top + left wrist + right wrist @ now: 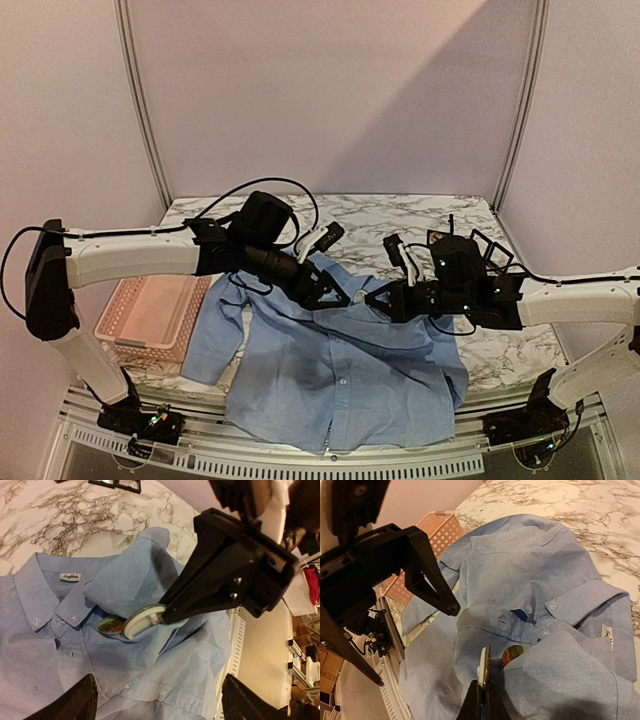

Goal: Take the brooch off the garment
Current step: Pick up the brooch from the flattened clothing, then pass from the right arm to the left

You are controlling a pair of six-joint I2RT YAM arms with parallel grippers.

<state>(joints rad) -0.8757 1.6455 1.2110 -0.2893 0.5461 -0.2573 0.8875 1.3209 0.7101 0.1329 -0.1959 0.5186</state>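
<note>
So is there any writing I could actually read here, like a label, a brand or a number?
Neck label inside the collar of the shirt: one short dark word, too blurred to read.
Coloured face of the brooch: a glossy print, mostly hidden by fabric, and no letters can be made out.
Nothing else in the three views carries readable text.

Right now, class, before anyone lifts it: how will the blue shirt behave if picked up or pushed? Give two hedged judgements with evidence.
Probably floppy: the shirt wrinkles and folds over itself near the collar, so it should sag when lifted. Likely to bunch rather than slide if pushed: where the right fingers pinch the white disc, only nearby cloth rises.
</note>
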